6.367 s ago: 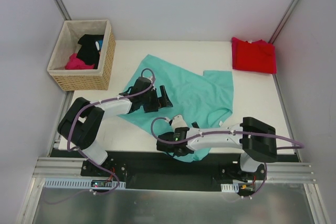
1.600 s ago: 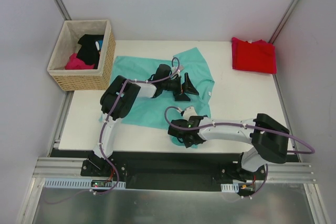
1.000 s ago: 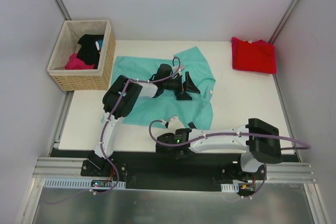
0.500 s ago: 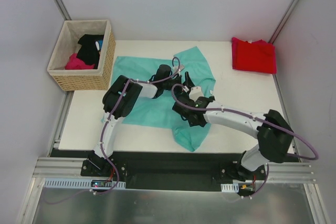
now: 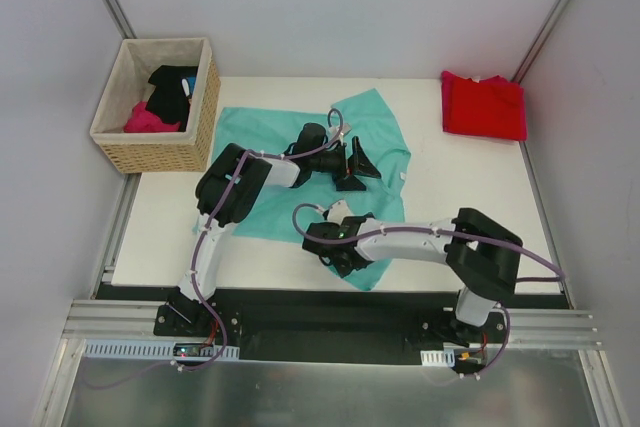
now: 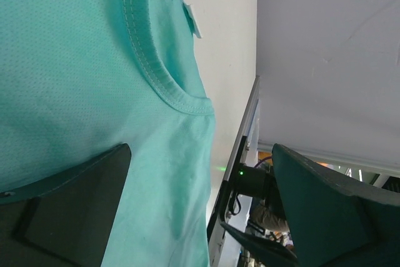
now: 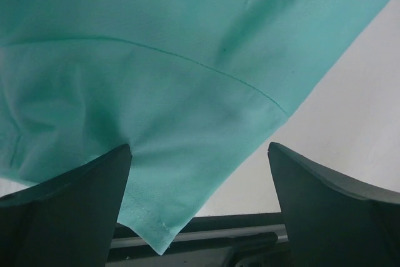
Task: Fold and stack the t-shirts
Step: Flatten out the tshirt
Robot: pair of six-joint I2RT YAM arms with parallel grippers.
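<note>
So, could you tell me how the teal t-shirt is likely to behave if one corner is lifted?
Probably floppy: the teal t-shirt lies flat with soft creases, so a lifted corner would likely drape and trail. The thin knit around its collar suggests it is light. A push would probably bunch it, as the folds near its hem hint.

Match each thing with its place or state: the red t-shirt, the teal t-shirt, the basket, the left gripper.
Column one:
1. red t-shirt
2. teal t-shirt
3. basket
4. left gripper

Column two:
A. holds a black garment and a pink garment
B. folded at the far right corner of the table
C. spread out mid-table
D. open, above a collar

Pairs: 1-B, 2-C, 3-A, 4-D
</note>
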